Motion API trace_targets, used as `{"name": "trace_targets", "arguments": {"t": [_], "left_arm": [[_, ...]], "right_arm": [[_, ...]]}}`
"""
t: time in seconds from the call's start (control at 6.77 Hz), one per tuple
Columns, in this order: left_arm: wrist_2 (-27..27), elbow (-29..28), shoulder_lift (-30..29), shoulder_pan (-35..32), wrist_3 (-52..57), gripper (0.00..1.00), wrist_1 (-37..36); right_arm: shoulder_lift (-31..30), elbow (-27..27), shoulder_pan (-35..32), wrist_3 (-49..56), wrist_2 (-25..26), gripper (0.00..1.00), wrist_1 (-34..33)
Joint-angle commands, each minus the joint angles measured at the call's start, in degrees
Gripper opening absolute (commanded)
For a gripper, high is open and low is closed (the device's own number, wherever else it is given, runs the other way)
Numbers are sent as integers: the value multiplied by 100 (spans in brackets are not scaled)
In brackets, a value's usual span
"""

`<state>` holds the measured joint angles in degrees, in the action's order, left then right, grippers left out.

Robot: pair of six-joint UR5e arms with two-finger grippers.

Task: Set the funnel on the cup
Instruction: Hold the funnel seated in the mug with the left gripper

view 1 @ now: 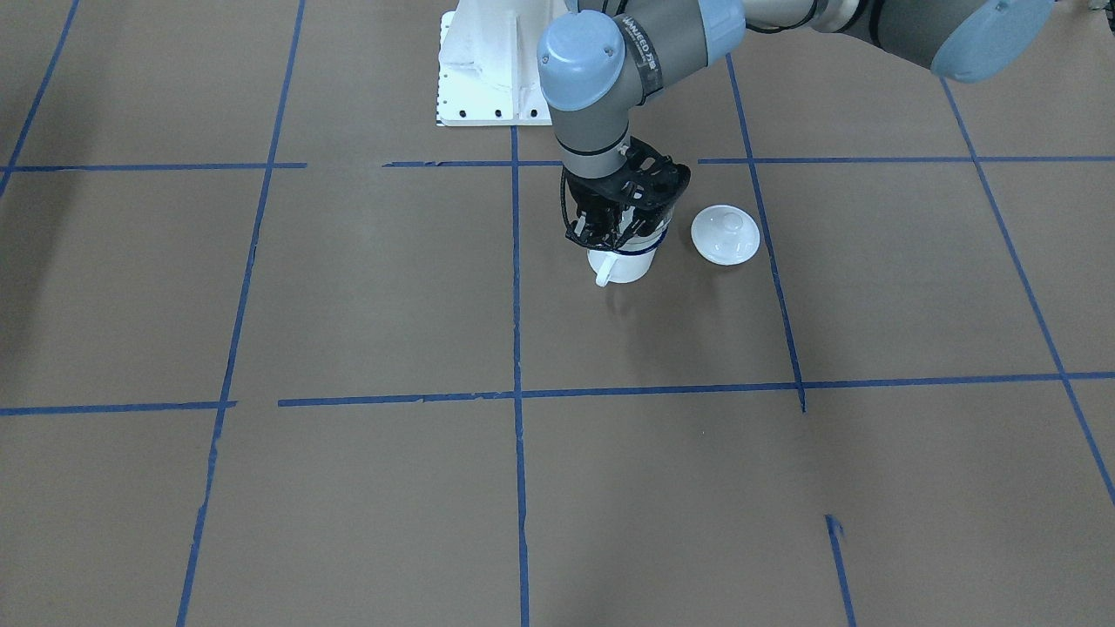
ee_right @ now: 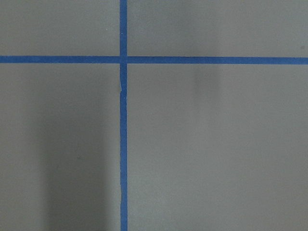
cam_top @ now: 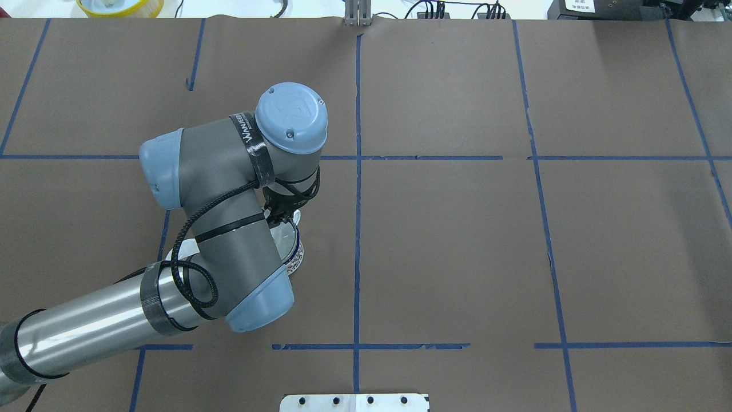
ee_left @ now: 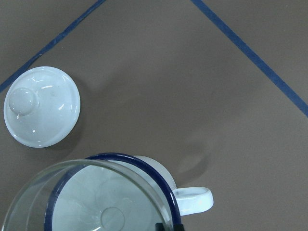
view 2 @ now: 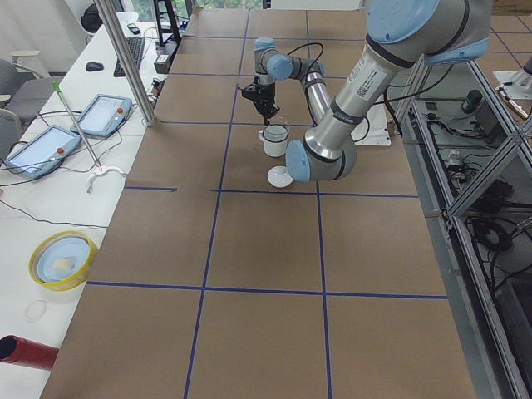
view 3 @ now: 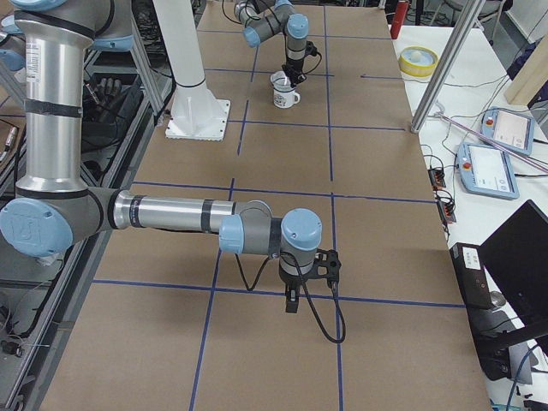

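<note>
On the brown papered table [view 1: 348, 305], crossed by blue tape, the funnel [ee_left: 91, 199] is pinched at its rim by the left gripper [view 1: 617, 233], directly over the cup [ee_left: 192, 199]. A white lid [ee_left: 42, 106] is seen nearby. The right gripper [view 3: 291, 301] is open.

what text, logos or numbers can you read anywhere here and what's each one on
"UR", faint: blue joint cap.
"WANJEED", letters unsure: black strap beside that cap.
Too small to read: white label at the far table edge.
Too blurred to read: print on the cup.
</note>
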<state>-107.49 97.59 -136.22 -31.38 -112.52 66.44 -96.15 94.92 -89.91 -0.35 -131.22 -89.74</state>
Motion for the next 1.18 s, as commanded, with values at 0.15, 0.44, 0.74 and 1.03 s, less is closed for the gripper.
{"name": "trace_targets", "arguments": {"t": [0.15, 0.44, 0.74, 1.03], "left_arm": [[0, -21, 52, 0, 20, 0, 132], [0, -82, 52, 0, 20, 0, 202], [0, -82, 43, 0, 11, 10, 211], [9, -91, 52, 18, 20, 100, 211]], "right_arm": [[0, 0, 0, 0, 0, 100, 0], [0, 0, 0, 0, 0, 100, 0], [0, 0, 0, 0, 0, 100, 0], [0, 0, 0, 0, 0, 100, 0]]}}
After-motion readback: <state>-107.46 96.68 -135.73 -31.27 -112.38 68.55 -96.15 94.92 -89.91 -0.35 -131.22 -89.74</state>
